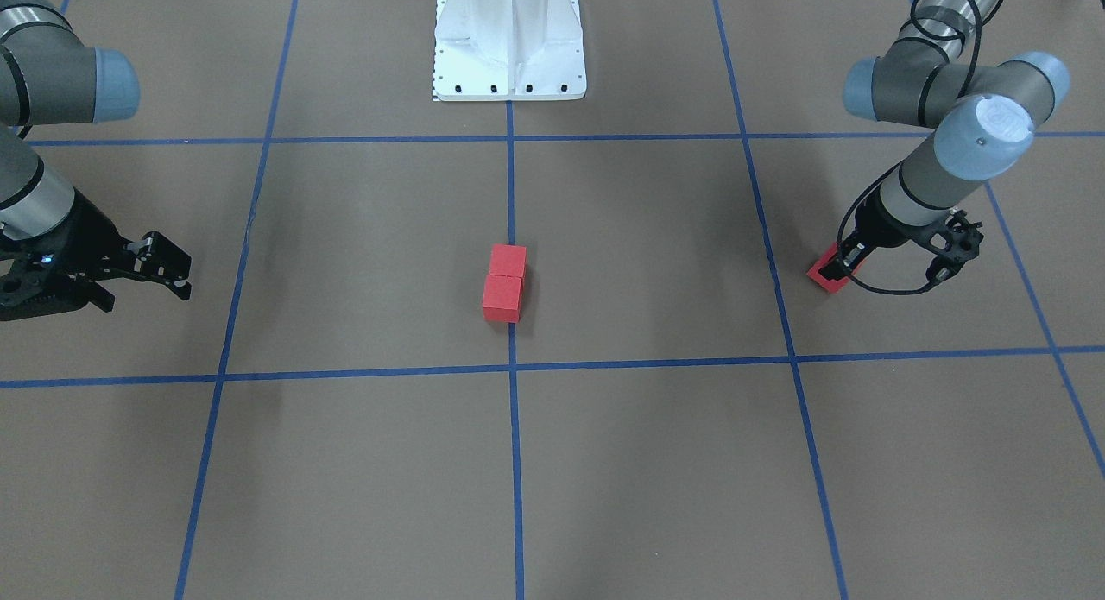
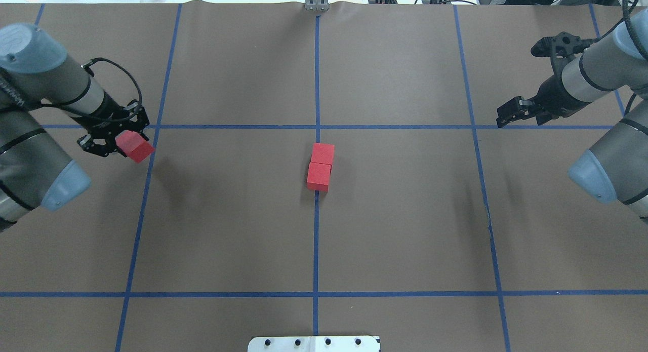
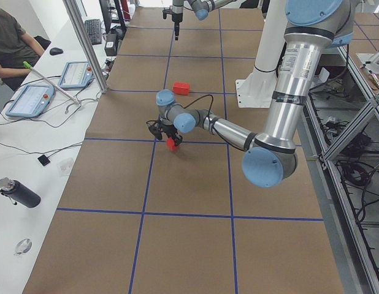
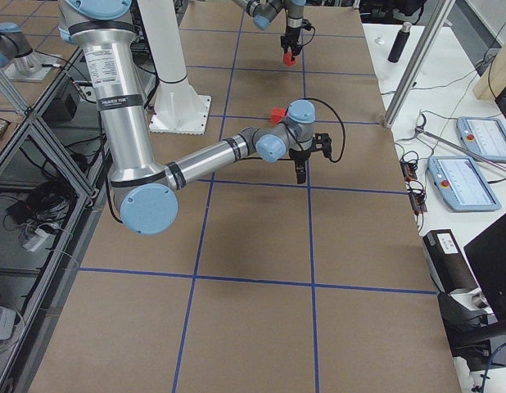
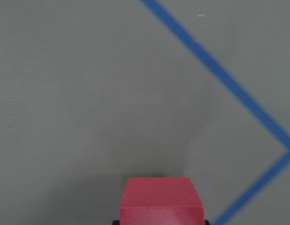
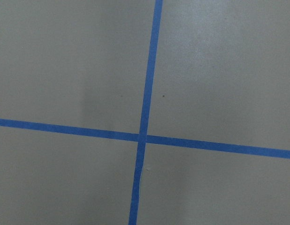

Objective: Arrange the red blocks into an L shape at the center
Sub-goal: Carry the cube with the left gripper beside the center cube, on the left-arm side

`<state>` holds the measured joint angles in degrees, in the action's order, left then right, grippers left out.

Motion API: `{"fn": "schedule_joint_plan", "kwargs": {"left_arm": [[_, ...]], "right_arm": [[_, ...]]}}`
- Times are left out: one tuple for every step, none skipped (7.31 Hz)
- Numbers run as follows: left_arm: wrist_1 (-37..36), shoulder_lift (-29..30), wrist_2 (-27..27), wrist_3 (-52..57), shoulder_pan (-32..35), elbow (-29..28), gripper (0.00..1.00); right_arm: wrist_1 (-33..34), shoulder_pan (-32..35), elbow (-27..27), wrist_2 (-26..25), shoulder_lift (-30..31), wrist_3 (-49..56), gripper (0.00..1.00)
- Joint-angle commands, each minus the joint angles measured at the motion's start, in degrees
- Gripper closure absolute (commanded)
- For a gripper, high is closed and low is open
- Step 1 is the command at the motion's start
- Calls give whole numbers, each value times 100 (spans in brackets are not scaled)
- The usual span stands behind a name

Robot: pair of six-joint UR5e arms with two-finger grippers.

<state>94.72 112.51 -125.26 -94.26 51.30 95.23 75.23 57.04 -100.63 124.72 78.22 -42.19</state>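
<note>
floor: brown paper (image 2: pixel 228 230) | blue tape grid (image 2: pixel 316 240) | white desk (image 3: pixel 36 211) beside

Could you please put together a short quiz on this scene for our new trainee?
1. How many red blocks sit touching each other on the middle tape line?
2. True or false: the right gripper holds a block.
3. The third block is: A) lying on the floor, B) in the left gripper, C) out of every view.
Key: 1 two; 2 false; 3 B.
</note>
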Motion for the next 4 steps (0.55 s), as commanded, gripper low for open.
{"fn": "schedule_joint_plan", "kwargs": {"left_arm": [[-955,1077,-25,-937,-32,-4,100],[-921,1271,27,-1998,-198,4,100],[-955,1595,115,-2539,-635,-143,100],[-895,2051,437,-3049,-909,-510,100]], "right_arm": [[0,0,17,0,9,0,1],[9,0,26,9,9,0,1],[9,0,26,9,9,0,1],[9,0,35,9,9,0,1]]}}
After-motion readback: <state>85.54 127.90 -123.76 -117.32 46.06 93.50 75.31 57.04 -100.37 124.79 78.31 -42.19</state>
